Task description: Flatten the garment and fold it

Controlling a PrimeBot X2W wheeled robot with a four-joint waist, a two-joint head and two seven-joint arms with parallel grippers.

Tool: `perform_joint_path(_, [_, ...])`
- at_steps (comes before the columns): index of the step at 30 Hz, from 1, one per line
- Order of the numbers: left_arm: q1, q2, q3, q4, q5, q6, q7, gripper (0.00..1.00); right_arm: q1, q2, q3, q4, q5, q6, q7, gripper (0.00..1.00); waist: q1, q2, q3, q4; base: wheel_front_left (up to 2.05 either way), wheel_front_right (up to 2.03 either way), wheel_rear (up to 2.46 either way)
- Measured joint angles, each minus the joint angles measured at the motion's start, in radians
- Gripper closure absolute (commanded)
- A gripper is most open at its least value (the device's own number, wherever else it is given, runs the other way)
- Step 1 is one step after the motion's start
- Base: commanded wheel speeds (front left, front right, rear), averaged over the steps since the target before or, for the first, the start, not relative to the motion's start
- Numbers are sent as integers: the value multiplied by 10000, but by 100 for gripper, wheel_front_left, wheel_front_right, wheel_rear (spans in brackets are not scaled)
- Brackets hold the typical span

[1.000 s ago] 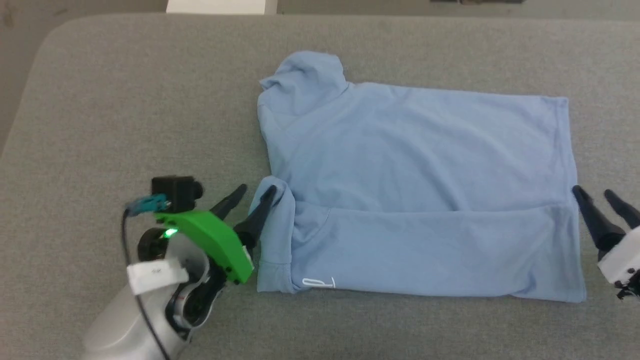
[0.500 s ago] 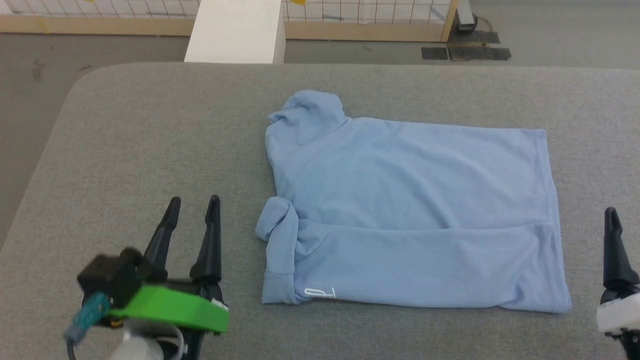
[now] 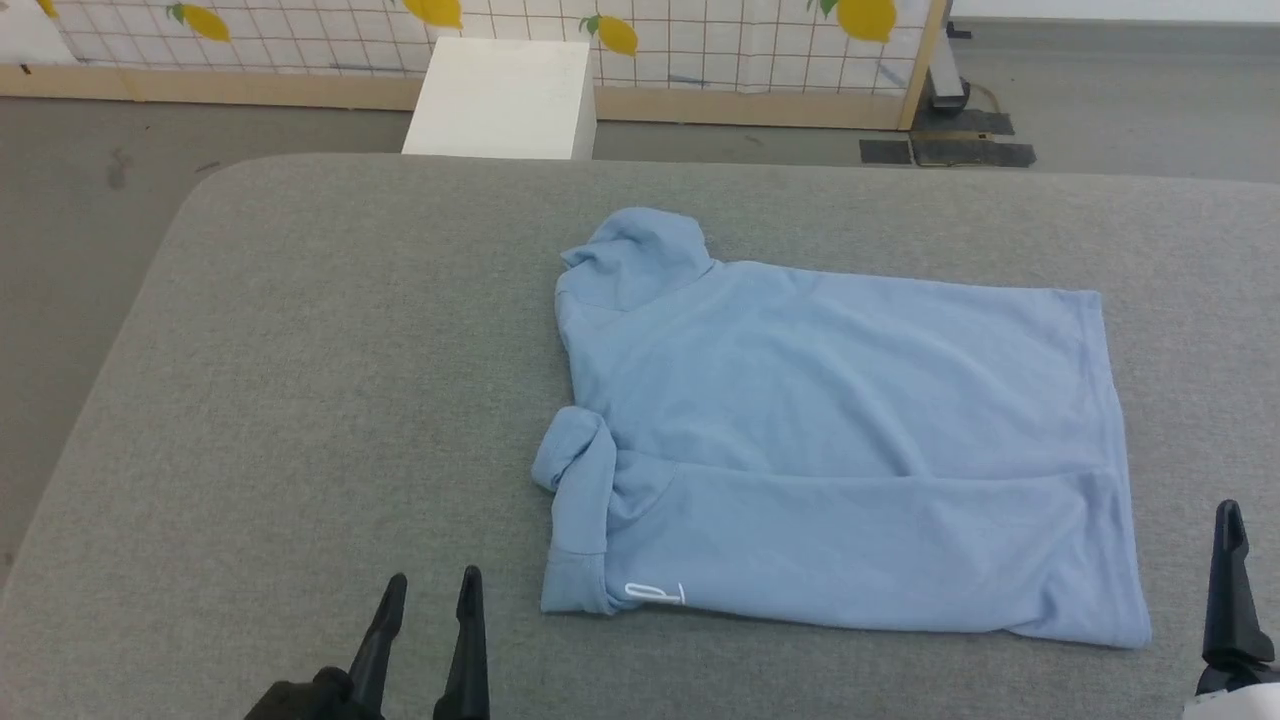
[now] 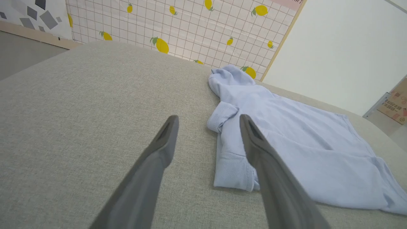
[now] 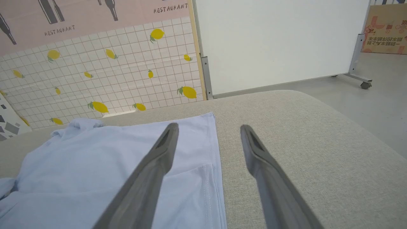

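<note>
Both grippers are held at the near edge of the grey padded table [image 3: 300, 400], clear of the cloth. The left gripper [image 3: 433, 578] is seen with its jaws apart and nothing between them, near the sleeve-end corner of the garment [image 3: 840, 400]. The right gripper [image 5: 209, 126] is likewise spread and empty; the hem edge is seen between its fingers, with no grip taken. This placement is judged to leave the cloth unobstructed for inspection, with one gripper set at each end of the long side.

The garment is laid lengthwise across the middle of the table, hem toward the robot's right. Its near long side is folded over the body, with the white lettering [image 3: 655, 593] at the near left corner. The near sleeve [image 3: 575, 470] is rolled against this fold. The far sleeve [image 3: 635, 255] is bunched, and the far long side is judged not yet folded.

Beyond the table, a white box [image 3: 500, 95] and a lemon-patterned partition [image 3: 700, 40] are seen
</note>
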Motion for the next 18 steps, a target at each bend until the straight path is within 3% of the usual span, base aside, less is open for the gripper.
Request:
perform_joint_path(7, [-308, 115, 44, 380, 12, -451, 466, 0, -43, 2, 23, 10, 2, 0, -42, 0, 0, 0, 140, 56, 0, 0, 0])
perform_joint_path(18, [-2216, 554, -454, 1141, -1037, -775, 4585, 0, -262, 6, 297, 180, 2, 0, -50, 0, 0, 0, 519, -84, 0, 0, 0])
